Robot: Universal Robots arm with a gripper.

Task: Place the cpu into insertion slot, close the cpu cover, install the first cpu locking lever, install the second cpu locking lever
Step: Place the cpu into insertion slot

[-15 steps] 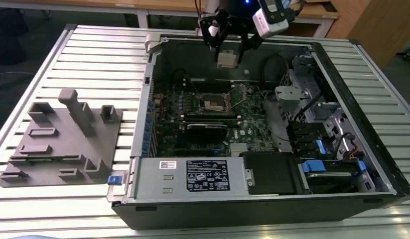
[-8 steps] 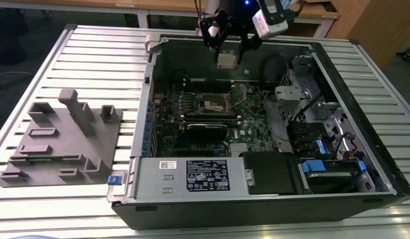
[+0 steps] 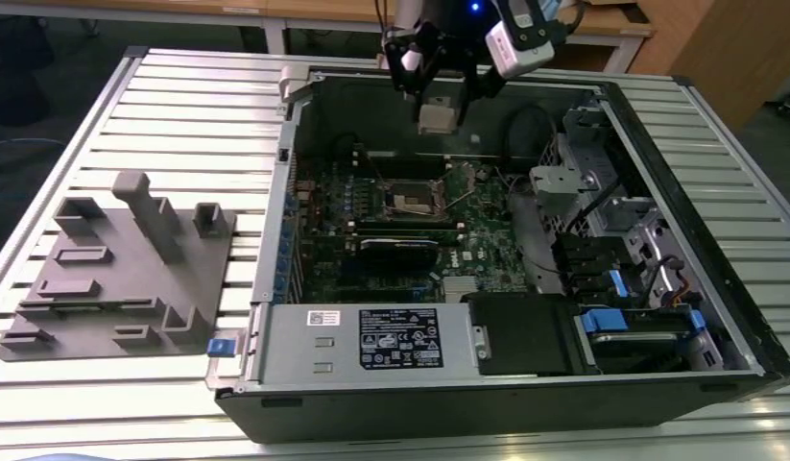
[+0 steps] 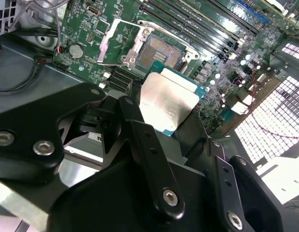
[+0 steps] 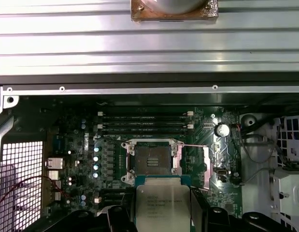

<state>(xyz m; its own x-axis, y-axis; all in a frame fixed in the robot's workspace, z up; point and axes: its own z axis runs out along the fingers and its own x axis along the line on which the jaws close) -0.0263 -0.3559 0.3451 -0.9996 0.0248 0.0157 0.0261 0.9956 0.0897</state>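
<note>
My gripper [image 3: 437, 110] hangs over the back of the open computer case, shut on the cpu [image 3: 437, 118]. In both wrist views the cpu [image 4: 168, 102] [image 5: 162, 205] is a pale silver square chip on a green base, pinched at two opposite edges by the black fingers [image 4: 135, 118]. Below it lies the insertion slot [image 3: 414, 198] [image 4: 162, 53] [image 5: 153, 161], its dark centre bare and ringed by a silvery rim. The cpu cover [image 4: 119, 43], a silvery frame plate, stands swung open beside the slot. The cpu is above the slot and apart from it.
The green motherboard [image 3: 478, 240] carries a long black card [image 3: 401, 246] and memory slots [image 5: 144, 123]. A power supply [image 3: 369, 336] and drive bays [image 3: 625, 288] fill the case's near and right sides. A grey fixture block [image 3: 119, 269] sits on the slatted table at the exterior view's left.
</note>
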